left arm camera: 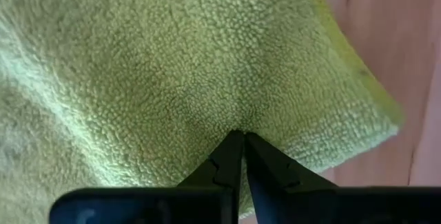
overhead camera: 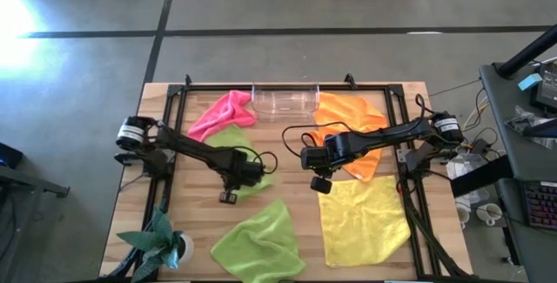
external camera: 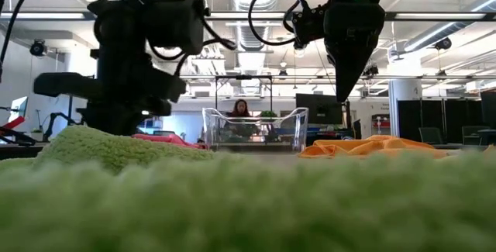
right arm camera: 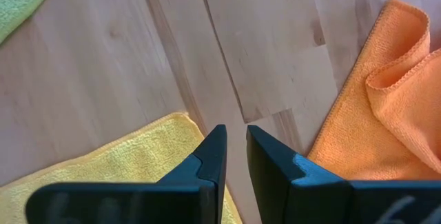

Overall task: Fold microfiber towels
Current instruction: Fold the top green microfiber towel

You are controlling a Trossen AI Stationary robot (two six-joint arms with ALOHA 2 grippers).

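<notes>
Lime pile fills the near edge of the table — one lime green towel (overhead camera: 257, 241) lies crumpled there, the yellow towel (overhead camera: 364, 219) flat beside it. Mid-table, the left gripper (left arm camera: 238, 136) is closed, empty, just above the second lime green towel (left arm camera: 172, 65), near its edge. The right gripper (right arm camera: 233, 136) hovers over bare wood between yellow and the orange towel (right arm camera: 379, 100), fingers slightly apart, holding nothing. Farthest back lie the hot pink towel (overhead camera: 222, 111) and a clear tray (overhead camera: 285, 100). Step in hand, I judge: starting a fold — next, open the left gripper and grip the edge.
</notes>
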